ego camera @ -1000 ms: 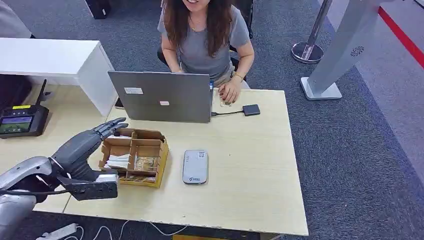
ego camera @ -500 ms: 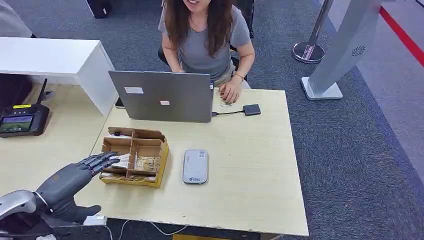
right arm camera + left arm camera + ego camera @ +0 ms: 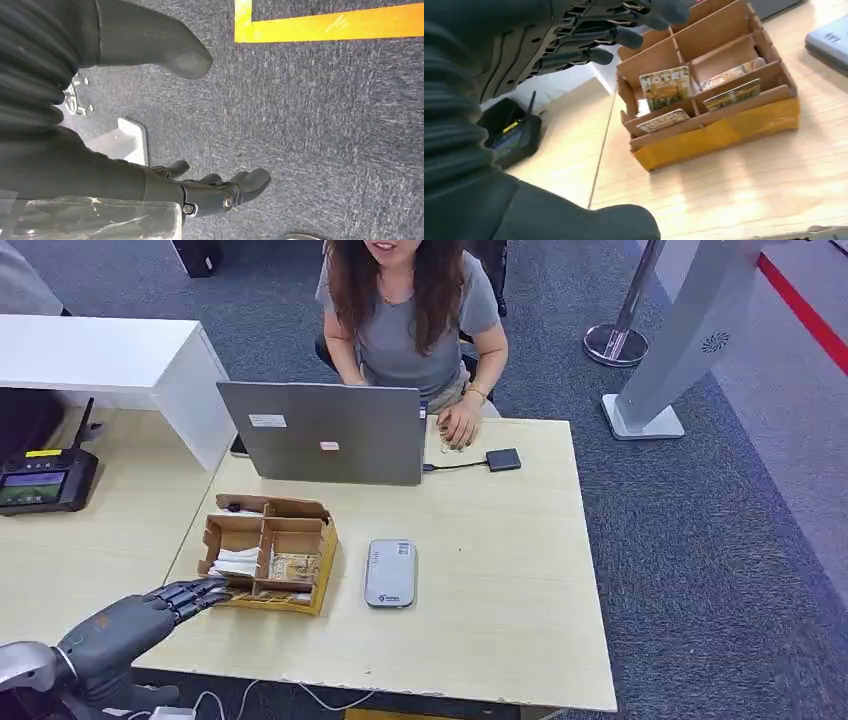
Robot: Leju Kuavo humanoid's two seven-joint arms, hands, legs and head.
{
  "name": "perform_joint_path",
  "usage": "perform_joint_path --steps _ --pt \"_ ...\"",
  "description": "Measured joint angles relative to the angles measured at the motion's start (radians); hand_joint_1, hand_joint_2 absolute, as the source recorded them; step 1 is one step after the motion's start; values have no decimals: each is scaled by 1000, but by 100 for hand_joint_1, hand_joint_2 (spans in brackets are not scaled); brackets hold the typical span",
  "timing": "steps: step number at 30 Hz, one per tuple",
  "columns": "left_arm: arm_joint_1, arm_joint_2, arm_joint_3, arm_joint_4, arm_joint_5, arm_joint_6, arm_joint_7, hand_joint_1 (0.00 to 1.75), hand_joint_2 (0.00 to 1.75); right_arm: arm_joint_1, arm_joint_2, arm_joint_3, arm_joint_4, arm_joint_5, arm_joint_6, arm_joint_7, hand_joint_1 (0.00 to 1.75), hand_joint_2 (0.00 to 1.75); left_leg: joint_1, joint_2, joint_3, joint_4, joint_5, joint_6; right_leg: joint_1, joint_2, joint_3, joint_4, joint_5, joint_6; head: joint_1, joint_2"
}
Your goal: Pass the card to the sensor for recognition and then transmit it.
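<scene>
A brown cardboard box [image 3: 266, 551] with compartments stands on the table's left part. Several cards stand upright in it, among them one printed HOTEL [image 3: 665, 87] and a white one [image 3: 238, 561]. The grey flat sensor [image 3: 390, 573] lies just right of the box, and its corner [image 3: 830, 42] shows in the left wrist view. My left hand [image 3: 128, 626] hovers low at the near left table edge. Its fingers [image 3: 596, 38] are stretched out toward the box's near left corner and hold nothing. My right hand [image 3: 100, 170] hangs over grey carpet, fingers apart and empty.
A person sits behind an open grey laptop [image 3: 325, 432], one hand near a small black adapter [image 3: 503, 459]. A black terminal [image 3: 45, 480] sits on the left desk beside a white cabinet [image 3: 110, 355]. A grey kiosk base [image 3: 645, 420] stands at the right.
My left hand has dropped from beside the box's far left corner and drawn back to the near table edge. It held nothing throughout. The box, sensor and person stay put.
</scene>
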Motion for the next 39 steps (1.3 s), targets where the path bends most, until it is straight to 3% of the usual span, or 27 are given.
perform_joint_path --steps 3,4,7,11,15,24,39 --pt "-24 -11 -7 5 -94 5 13 0 175 1 0 4 0 2 -2 5 0 175 0 0 0 0 0 0 0 0 0 0 0 0 0 0" --pt "-50 -28 -18 14 -172 13 13 0 175 1 0 5 0 0 -3 5 0 175 0 -1 0 0 0 0 0 -1 0 0 0 0 0 0" --pt "-125 -114 -72 65 -402 48 16 0 175 3 0 5 0 -3 -7 3 0 175 0 -3 0 0 0 0 0 -3 1 0 0 0 1 0" --pt "-199 -216 -146 135 -556 80 28 0 175 8 1 5 0 -3 -13 0 0 175 0 -2 0 1 0 0 0 -2 1 0 1 0 0 0" --pt "-249 -289 -188 185 -647 97 39 0 175 12 1 5 -1 -3 -15 -1 0 175 0 -2 0 1 0 0 0 -2 0 0 1 0 0 0" --pt "-291 -377 -224 248 -673 94 21 0 175 19 1 5 -3 0 -16 -2 0 175 0 -1 0 1 0 0 0 -1 -1 0 1 0 0 0" --pt "-326 -459 -269 354 -677 72 5 0 175 20 1 5 -11 16 -23 5 0 175 0 -1 -1 1 0 0 0 -1 -1 0 1 0 0 0"
